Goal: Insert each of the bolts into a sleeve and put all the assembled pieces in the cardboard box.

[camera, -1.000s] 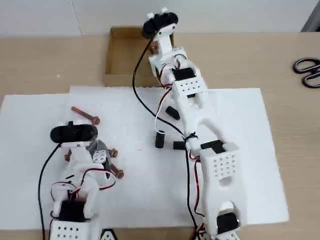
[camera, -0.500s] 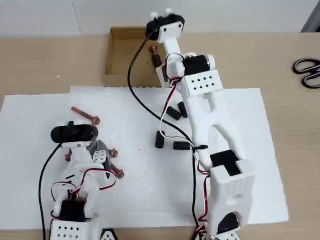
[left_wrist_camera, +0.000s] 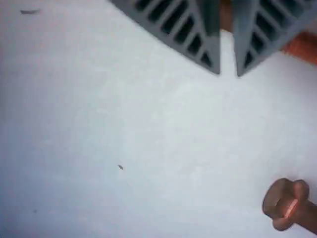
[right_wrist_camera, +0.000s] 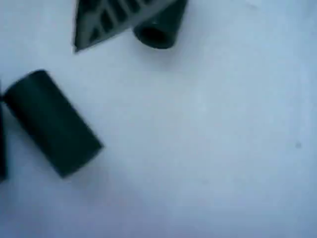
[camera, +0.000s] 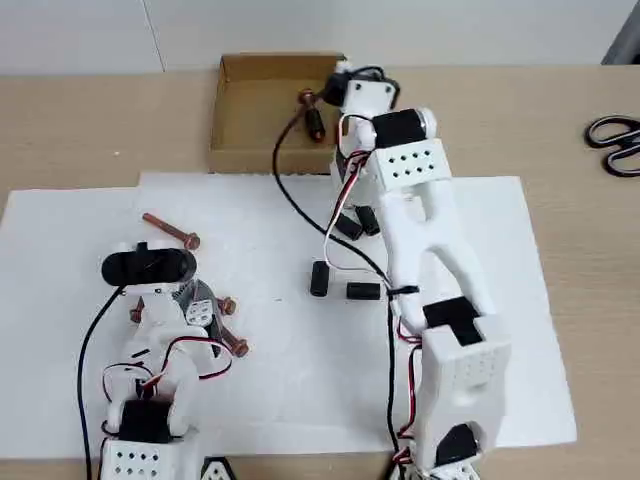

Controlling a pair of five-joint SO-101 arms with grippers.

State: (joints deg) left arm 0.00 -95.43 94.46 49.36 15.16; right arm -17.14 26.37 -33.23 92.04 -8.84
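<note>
Counts first: one assembled piece, a bolt in a dark sleeve, lies in the cardboard box against its right wall. The box sits at the table's far edge, its near wall touching the far edge of the white sheet. Four empty sleeves are on the sheet. Two lie mid-sheet, one upright-looking and one on its side just beside it. The other two lie together nearer the far edge, under the right arm. One loose bolt lies alone toward the sheet's far-left part. Three more copper bolt heads cluster around the left gripper near the sheet's near-left corner. The exact bolt count there is hard to tell, since the arm covers part of it. Scissors lie at the table's right edge, off the sheet. The left arm is folded low over the near-left corner. Its fingers are slightly apart with nothing held between them, and a copper bolt head lies just beside them on the sheet. The right arm stretches from the sheet's near edge up toward the box, wrist bent down over the far pair of sleeves. The right gripper hangs spread, and a single finger shows above one sleeve. A second sleeve lies near it, apart and untouched.
</note>
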